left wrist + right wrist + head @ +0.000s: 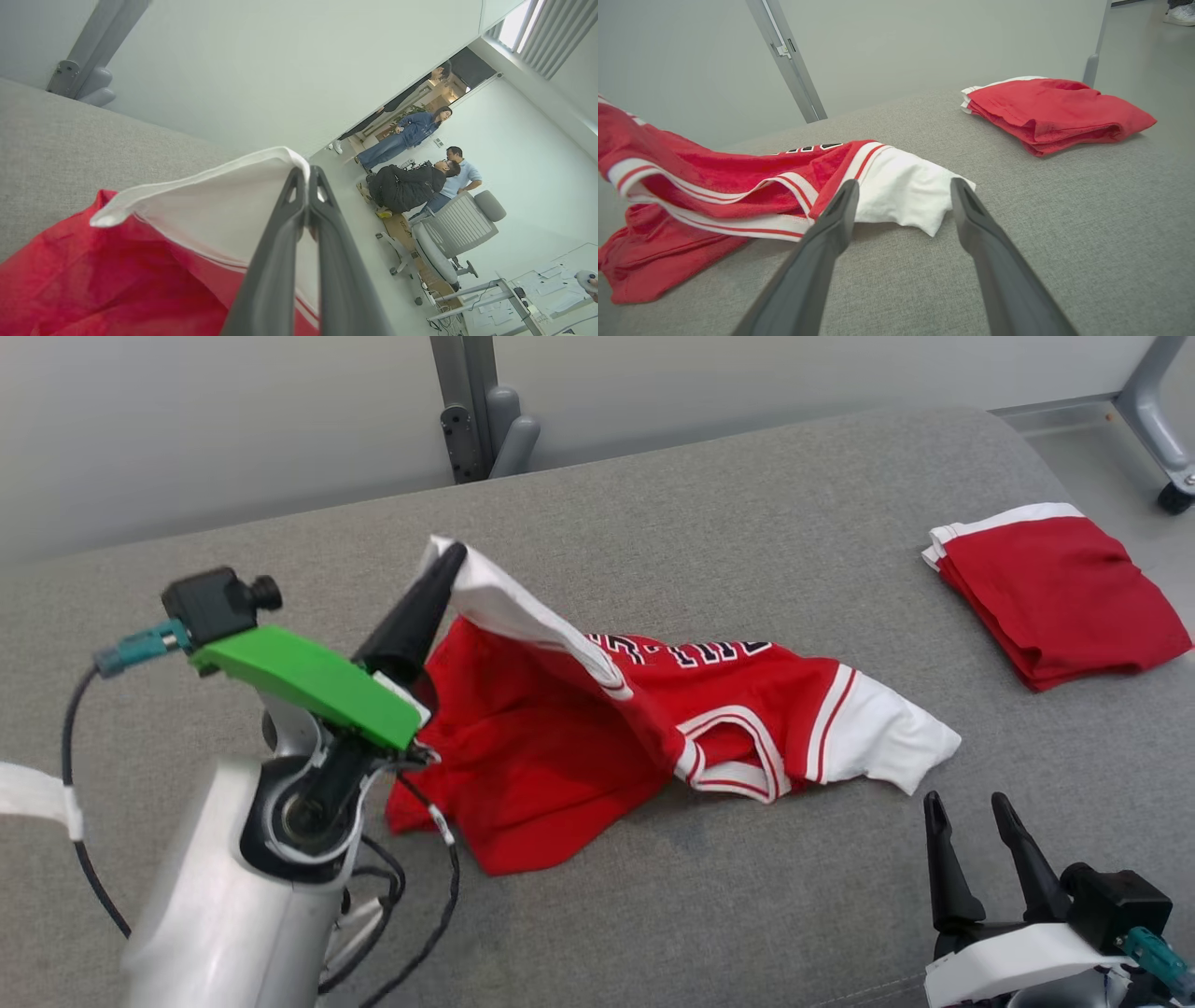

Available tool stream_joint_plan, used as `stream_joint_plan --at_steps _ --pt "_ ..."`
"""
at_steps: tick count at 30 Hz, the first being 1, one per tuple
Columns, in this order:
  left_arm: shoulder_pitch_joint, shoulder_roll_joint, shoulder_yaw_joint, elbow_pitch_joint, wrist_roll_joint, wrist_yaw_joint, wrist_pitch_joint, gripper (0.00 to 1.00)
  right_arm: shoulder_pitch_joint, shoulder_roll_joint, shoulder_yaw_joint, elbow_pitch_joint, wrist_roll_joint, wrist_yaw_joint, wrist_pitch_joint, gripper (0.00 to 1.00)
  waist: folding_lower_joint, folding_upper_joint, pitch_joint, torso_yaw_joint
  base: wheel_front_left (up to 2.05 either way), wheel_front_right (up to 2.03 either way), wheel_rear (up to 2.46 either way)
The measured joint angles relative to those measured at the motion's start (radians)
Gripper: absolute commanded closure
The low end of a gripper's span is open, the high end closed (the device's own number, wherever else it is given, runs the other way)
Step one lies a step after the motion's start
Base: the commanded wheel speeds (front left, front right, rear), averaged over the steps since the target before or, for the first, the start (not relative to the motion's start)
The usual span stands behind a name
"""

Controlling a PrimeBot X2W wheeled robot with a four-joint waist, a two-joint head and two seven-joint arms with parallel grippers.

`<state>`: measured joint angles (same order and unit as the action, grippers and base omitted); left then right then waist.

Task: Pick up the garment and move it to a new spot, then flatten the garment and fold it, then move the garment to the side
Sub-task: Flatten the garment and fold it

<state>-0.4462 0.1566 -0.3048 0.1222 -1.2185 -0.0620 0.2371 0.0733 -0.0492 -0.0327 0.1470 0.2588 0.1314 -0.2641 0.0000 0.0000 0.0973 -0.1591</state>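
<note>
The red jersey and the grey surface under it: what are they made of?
The jersey looks like thin, matte sports knit, perhaps polyester: it hangs limp and creased from the left gripper. The grey surface seems woven upholstery cloth, matte: flecked weave, rounded edge.

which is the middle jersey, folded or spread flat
Neither: the jersey lies crumpled on the grey surface, one white corner lifted by the left claw, shut on it.

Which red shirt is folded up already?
The red bundle at the far right, lying neatly stacked. The lettered jersey is crumpled, its white corner pinched by the left gripper.
</note>
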Motion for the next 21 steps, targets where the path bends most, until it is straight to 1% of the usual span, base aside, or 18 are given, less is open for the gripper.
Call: stream_joint_plan --at_steps 3,5,6,10,13,16,18,21 --pt "-0.081 -0.005 0.031 0.015 0.017 0.044 -0.02 1.0 -0.005 0.0 0.001 0.003 0.015 0.0 0.0 0.0 0.0 0.0 0.0 -0.013 0.0 0.0 0.0" --pt "-0.129 -0.004 0.049 0.04 0.036 0.065 -0.041 1.0 -0.01 0.0 0.002 0.006 0.023 0.0 0.0 0.0 0.0 0.0 0.0 -0.024 0.0 0.0 0.0" --pt "-0.129 -0.004 0.049 0.04 0.036 0.065 -0.041 1.0 -0.01 0.0 0.002 0.006 0.023 0.0 0.0 0.0 0.0 0.0 0.0 -0.024 0.0 0.0 0.0" --pt "-0.214 -0.004 0.068 0.085 0.057 0.09 -0.072 1.0 -0.016 0.0 0.006 0.011 0.032 0.0 0.0 0.0 0.0 0.0 0.001 -0.048 0.0 0.0 0.0" --pt "-0.277 0.001 0.061 0.12 0.096 0.101 -0.075 1.0 -0.017 0.0 0.01 0.015 0.039 0.0 0.0 0.0 0.0 0.0 0.003 -0.065 0.0 0.0 0.0" --pt "-0.355 0.003 0.068 0.209 0.106 0.124 -0.077 1.0 -0.046 -0.001 0.032 0.016 0.049 0.0 0.0 0.0 0.0 0.0 0.019 -0.088 0.0 0.0 0.0" --pt "-0.409 0.014 0.074 0.258 0.122 0.131 -0.091 1.0 -0.07 0.0 0.047 0.015 0.057 0.0 0.0 0.0 0.0 0.0 0.033 -0.101 0.0 0.0 0.0" --pt "-0.501 0.038 0.077 0.331 0.162 0.131 -0.116 1.0 -0.1 0.0 0.064 0.016 0.07 0.0 0.0 0.0 0.0 0.0 0.061 -0.125 0.0 0.0 0.0"
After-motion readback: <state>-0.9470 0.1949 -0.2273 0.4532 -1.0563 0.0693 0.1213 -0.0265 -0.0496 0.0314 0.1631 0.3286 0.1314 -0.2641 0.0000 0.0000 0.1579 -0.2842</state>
